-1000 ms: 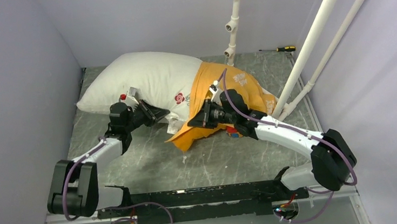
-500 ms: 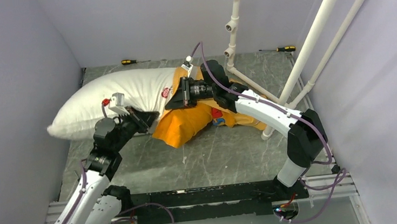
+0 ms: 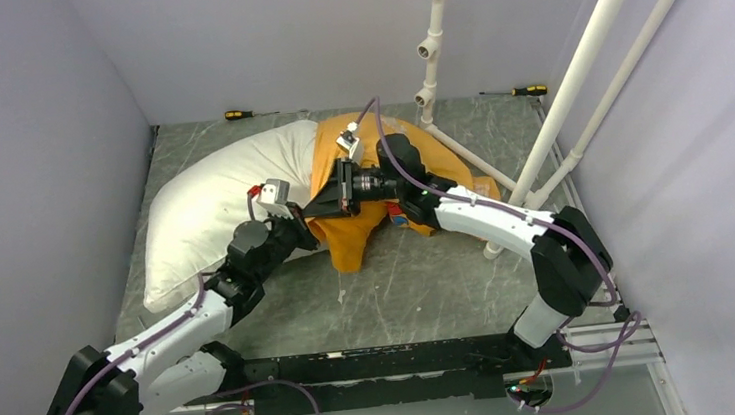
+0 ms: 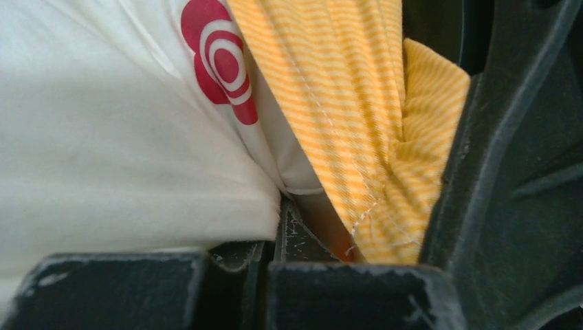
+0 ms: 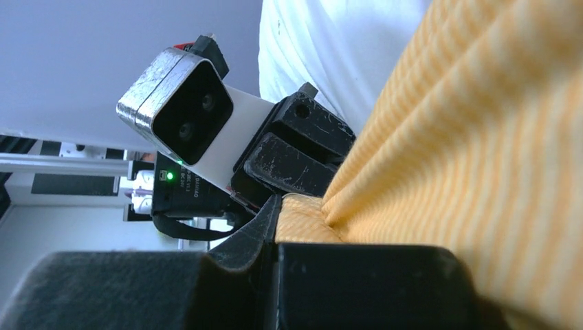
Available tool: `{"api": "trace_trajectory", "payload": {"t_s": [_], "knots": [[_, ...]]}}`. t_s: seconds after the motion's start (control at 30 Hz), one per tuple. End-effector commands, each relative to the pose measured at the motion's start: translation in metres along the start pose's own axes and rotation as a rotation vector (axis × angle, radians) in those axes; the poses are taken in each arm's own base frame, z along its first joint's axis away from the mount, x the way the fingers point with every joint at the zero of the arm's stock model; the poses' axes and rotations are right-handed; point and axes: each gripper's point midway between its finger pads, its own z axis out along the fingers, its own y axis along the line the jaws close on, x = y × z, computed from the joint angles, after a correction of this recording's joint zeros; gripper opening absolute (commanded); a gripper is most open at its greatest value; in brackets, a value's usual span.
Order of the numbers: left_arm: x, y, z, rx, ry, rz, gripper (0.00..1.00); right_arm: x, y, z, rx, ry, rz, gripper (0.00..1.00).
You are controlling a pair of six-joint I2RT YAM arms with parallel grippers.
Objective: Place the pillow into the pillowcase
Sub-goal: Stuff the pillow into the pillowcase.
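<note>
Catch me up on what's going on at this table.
Two robot arms are working a white pillow into an orange-yellow pillowcase. Only the pillow's right end is inside; most of it lies bare to the left. The right gripper is shut on the pillowcase's fabric. The left gripper is shut right where pillow and case meet; which cloth it pinches is unclear.
</note>
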Motion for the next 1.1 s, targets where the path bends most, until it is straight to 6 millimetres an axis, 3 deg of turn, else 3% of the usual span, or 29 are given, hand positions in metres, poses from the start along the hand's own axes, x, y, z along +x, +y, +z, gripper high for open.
{"api": "trace_trajectory", "payload": {"t_s": [0.0,0.1,0.17,0.23,0.27,0.33,0.37,0.47,0.57,0.8,0.93,1.07], "knots": [[-0.076,-0.098,0.003,0.342,-0.250,0.116,0.00,0.068,0.131,-0.009,-0.369,0.124,-0.168,0.00],[-0.078,-0.113,0.003,0.412,-0.258,0.139,0.00,0.072,0.151,-0.022,-0.435,0.119,-0.222,0.00],[-0.076,-0.116,0.002,0.422,-0.270,0.167,0.00,0.069,0.145,-0.026,-0.402,0.103,-0.251,0.00],[-0.071,-0.114,0.001,0.408,-0.282,0.181,0.00,0.056,0.112,-0.023,-0.230,0.046,-0.249,0.00],[-0.068,-0.110,0.001,0.389,-0.282,0.183,0.00,0.046,0.085,-0.022,-0.087,0.004,-0.248,0.05],[-0.060,-0.098,0.003,0.345,-0.273,0.188,0.00,0.035,0.028,-0.032,0.183,-0.067,-0.249,0.28],[-0.055,-0.092,0.004,0.328,-0.269,0.194,0.00,0.032,0.010,-0.040,0.262,-0.102,-0.256,0.38],[-0.043,-0.076,0.005,0.274,-0.264,0.187,0.00,0.025,-0.017,-0.066,0.408,-0.209,-0.295,0.75],[-0.035,-0.064,0.008,0.223,-0.240,0.173,0.00,0.031,-0.032,-0.093,0.531,-0.260,-0.340,0.98],[-0.032,-0.059,0.018,0.184,-0.204,0.167,0.00,0.063,-0.054,-0.154,0.775,-0.335,-0.380,0.99],[-0.032,-0.061,0.022,0.187,-0.198,0.167,0.00,0.091,-0.097,-0.186,0.959,-0.319,-0.309,0.99],[-0.034,-0.063,0.022,0.195,-0.194,0.168,0.00,0.104,-0.142,-0.188,1.046,-0.320,-0.265,1.00]]}}
